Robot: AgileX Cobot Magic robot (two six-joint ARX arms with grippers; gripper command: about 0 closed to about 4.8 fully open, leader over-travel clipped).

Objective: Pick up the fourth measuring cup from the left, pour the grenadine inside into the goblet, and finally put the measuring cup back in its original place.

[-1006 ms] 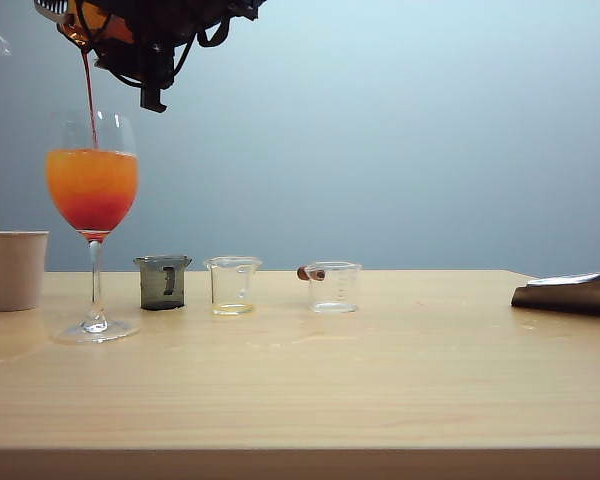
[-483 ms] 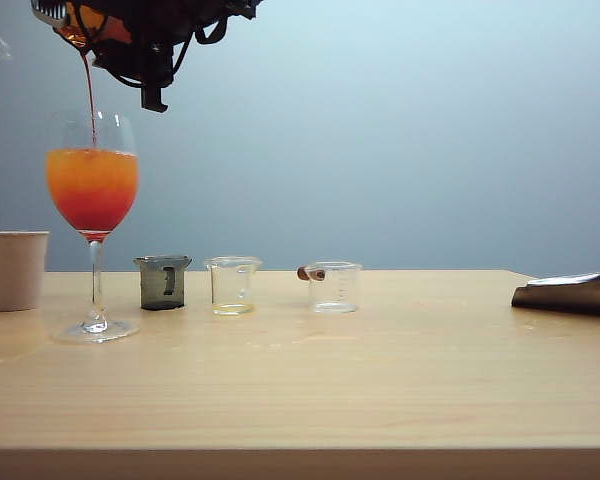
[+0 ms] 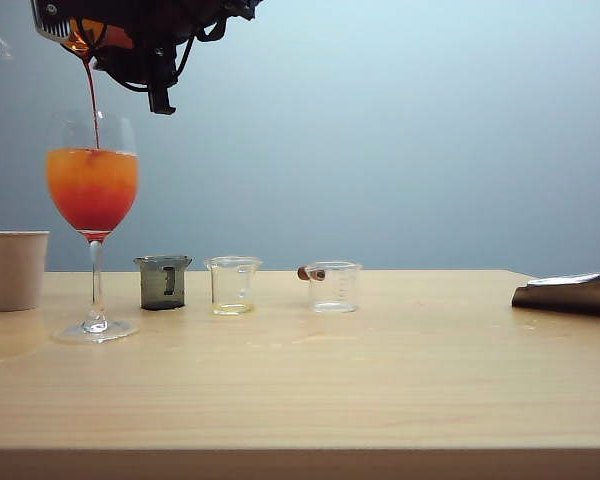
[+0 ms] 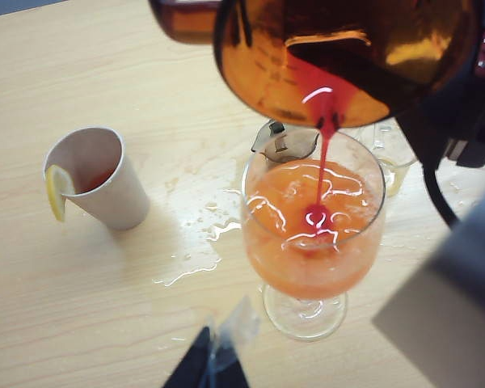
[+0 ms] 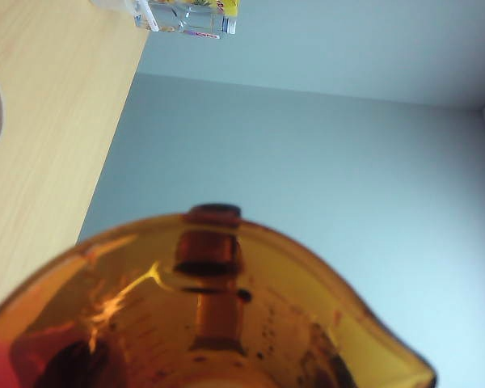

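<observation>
The right claw (image 3: 130,40) is up high at the top left of the exterior view, above the goblet (image 3: 92,190). It holds the fourth measuring cup (image 3: 80,35) tight between its two sides. The cup is tipped over so its spout points down. That is why the grenadine (image 3: 92,100) runs out in a thin red line and drops right into the middle of the glass. The cup sits straight over the mouth of the glass so nothing should miss.

In the left wrist view the amber cup (image 4: 339,56) fills the top, and the red stream lands in the orange drink (image 4: 307,226) and makes a red spot. From the side, the drink is orange on top and red lower down. I think the red stuff is heavy, so it sinks.

The left claw (image 4: 214,364) hangs up high at the left edge of the exterior view, out of the way. Only its dark tips show. It is closed.

On the surface (image 3: 380,380), a white paper cup (image 3: 14,268) with a lemon slice (image 4: 55,192) stands beside the glass. Next come a dark grey cup (image 3: 163,281) and two clear cups (image 3: 232,285). There is a bare space past the last clear cup (image 3: 333,287), and I think the amber cup goes back there. Some wet splashes (image 4: 202,242) lie by the glass. A dark flat thing (image 3: 570,292) sits at the far right edge. The wall (image 3: 430,130) behind is plain blue-grey.
</observation>
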